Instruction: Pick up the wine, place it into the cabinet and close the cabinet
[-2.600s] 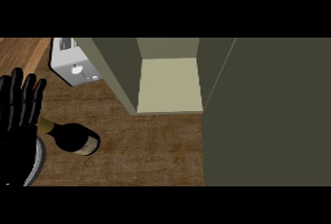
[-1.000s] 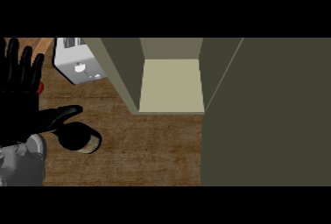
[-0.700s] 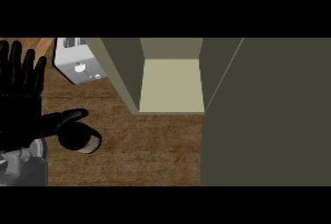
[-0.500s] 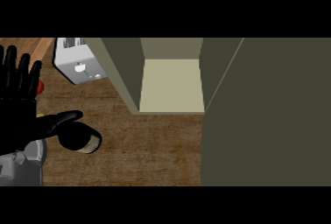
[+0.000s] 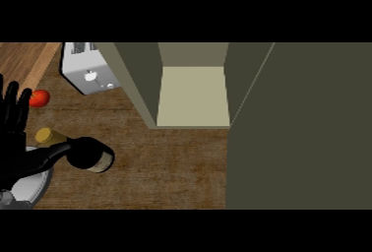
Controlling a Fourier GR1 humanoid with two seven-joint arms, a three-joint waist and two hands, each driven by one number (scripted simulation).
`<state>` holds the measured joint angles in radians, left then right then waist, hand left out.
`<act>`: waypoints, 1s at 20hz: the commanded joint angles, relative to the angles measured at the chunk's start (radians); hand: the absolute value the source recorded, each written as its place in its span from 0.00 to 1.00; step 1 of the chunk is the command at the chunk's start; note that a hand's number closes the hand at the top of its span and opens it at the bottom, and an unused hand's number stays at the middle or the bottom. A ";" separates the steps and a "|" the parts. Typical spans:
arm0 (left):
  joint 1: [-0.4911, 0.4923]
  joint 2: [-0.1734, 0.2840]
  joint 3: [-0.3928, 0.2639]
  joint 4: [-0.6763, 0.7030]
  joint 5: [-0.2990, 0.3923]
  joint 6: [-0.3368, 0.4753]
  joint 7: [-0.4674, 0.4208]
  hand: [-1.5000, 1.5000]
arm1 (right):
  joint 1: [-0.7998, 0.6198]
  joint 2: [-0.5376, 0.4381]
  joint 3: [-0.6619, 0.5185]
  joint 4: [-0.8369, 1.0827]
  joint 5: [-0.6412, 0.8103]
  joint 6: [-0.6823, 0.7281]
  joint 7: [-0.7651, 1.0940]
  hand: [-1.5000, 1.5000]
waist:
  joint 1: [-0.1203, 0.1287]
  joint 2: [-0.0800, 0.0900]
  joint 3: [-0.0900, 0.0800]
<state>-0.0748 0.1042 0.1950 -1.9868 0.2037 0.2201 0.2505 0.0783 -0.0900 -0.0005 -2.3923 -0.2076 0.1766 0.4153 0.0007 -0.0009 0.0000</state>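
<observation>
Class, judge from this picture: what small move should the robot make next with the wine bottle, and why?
Probably draw the open left hand further back by the wine bottle. The thumb already touches its dark body, but the bottle stands upright on the counter, and the cabinet stands open, waiting.

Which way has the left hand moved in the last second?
Yes, back toward the robot: the left hand reached level with the far end of the toaster, now only its near end.
</observation>
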 commanded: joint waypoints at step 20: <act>0.132 0.000 0.117 0.284 0.053 -0.166 -0.258 0.00 | 0.030 0.035 0.013 -0.005 -0.010 0.036 -0.014 0.00 | -0.002 0.001 0.000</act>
<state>0.0738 0.1068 0.3051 -1.7829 0.2553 0.0741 0.0396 0.1003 -0.0554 0.0162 -2.3966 -0.1951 0.1967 0.4048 -0.0010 -0.0006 -0.0001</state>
